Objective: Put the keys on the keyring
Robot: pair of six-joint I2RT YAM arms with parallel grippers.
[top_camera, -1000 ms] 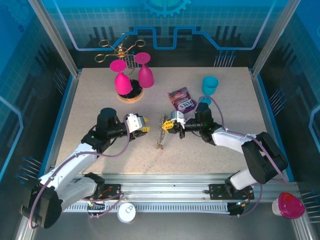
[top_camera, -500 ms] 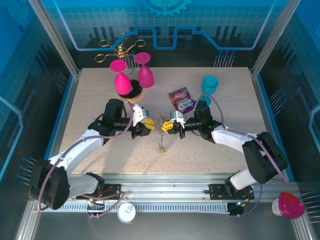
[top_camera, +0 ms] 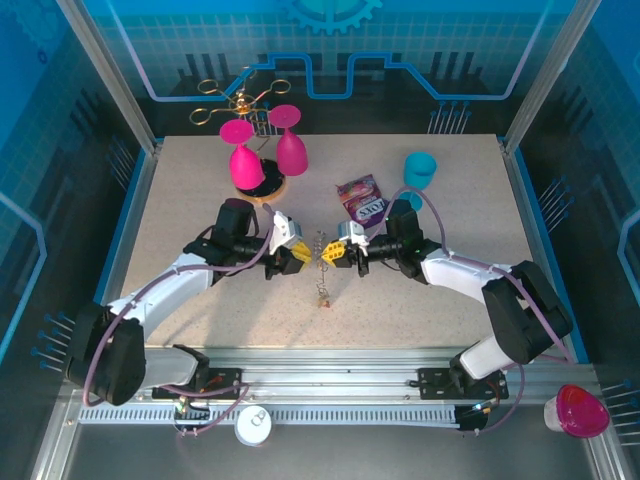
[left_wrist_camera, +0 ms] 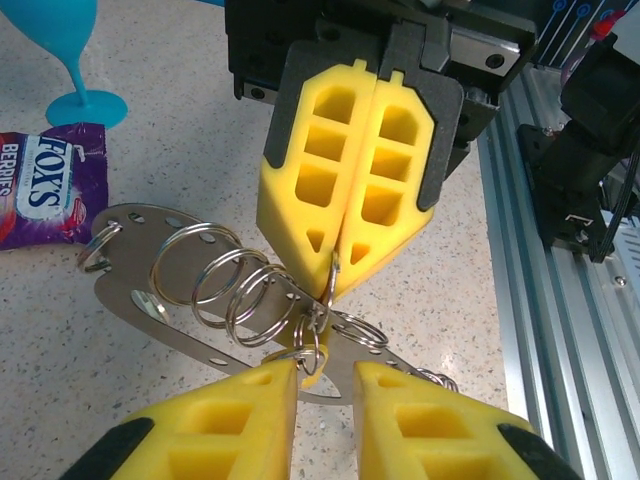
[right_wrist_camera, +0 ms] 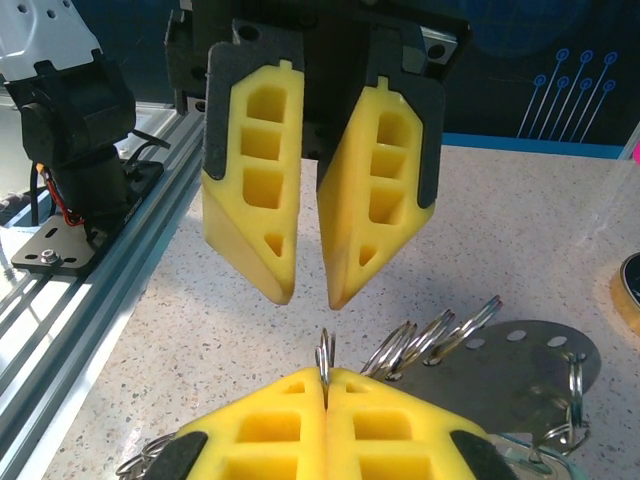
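Observation:
The keyring [left_wrist_camera: 215, 285] is a flat silver plate carrying several split rings, held off the table. My right gripper [right_wrist_camera: 325, 385] is shut on one upright ring [right_wrist_camera: 324, 352] of it. The same gripper [left_wrist_camera: 336, 272] faces my left wrist camera. My left gripper [left_wrist_camera: 325, 390] is open with a narrow gap, tip to tip with the right one. A small ring with a yellow bit [left_wrist_camera: 316, 362], perhaps one of the keys, hangs in that gap against the left pad [left_wrist_camera: 240, 420]. From above, both grippers, left [top_camera: 298, 255] and right [top_camera: 337, 255], meet mid-table, and a thin chain [top_camera: 322, 285] dangles below.
A purple candy packet [top_camera: 362, 203] and a blue goblet [top_camera: 419, 172] stand just behind the right arm. Two pink goblets [top_camera: 262, 150] and a gold wire rack [top_camera: 240, 95] are at the back left. The aluminium rail [left_wrist_camera: 560, 330] runs along the near edge.
My left gripper has moved slightly right and down towards the right gripper, and its jaws have narrowed. The right gripper has held the keyring in about the same place and stayed shut.

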